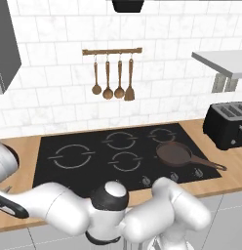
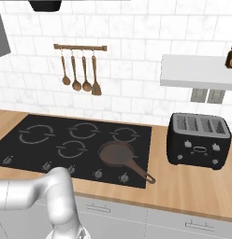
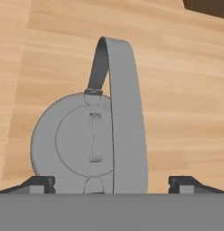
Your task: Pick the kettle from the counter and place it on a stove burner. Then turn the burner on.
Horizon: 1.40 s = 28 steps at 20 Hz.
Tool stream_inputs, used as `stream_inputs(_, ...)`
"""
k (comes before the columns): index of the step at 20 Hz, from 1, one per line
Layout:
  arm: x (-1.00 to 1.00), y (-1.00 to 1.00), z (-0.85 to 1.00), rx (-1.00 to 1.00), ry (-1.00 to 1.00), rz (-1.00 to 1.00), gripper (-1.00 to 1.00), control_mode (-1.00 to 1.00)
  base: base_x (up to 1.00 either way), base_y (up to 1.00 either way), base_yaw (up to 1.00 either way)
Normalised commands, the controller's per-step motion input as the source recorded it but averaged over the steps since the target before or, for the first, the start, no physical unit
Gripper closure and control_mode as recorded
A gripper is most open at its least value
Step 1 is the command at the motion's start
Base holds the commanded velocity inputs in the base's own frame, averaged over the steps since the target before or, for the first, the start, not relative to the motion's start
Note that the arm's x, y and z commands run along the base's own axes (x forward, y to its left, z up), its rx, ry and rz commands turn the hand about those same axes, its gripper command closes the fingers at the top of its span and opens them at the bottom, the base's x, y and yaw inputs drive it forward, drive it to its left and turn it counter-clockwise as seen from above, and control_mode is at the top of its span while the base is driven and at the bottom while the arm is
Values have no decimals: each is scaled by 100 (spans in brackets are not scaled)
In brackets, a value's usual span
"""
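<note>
Hand's right over the kettle (image 3: 73,144) on the counter (image 3: 177,90), 2 fingers (image 3: 39,184) spread wide either side of its arched handle, so it should drop straight and clamp that handle dead centre.

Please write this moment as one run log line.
phase: pre-grasp | kettle: on counter, under hand | gripper: open, straddling handle | stove burner: bare | pan: on cooktop

Kettle (image 3: 82,142) on counter (image 3: 177,90), between claw (image 3: 111,185) fingertips.

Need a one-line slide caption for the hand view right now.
Open gripper poised above the kettle on the counter, fingertips either side of its handle.
</note>
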Motion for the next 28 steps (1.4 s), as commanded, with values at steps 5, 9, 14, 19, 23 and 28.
stream_inputs(5,12,2,-5,0,0,0,100,-100,0,0,0)
stream_inputs(9,-1,-9,-4,0,-1,0,100,-100,0,0,0)
stream_inputs(14,-44,-57,-6,-9,-34,0,100,-100,0,0,0)
stream_inputs(19,-68,-97,10,-15,-83,0,100,-100,0,0,0)
stream_inputs(23,-21,-100,10,-12,-75,-1,100,-100,0,0,0)
stream_inputs(28,28,-100,34,3,-40,-6,100,-100,0,0,0)
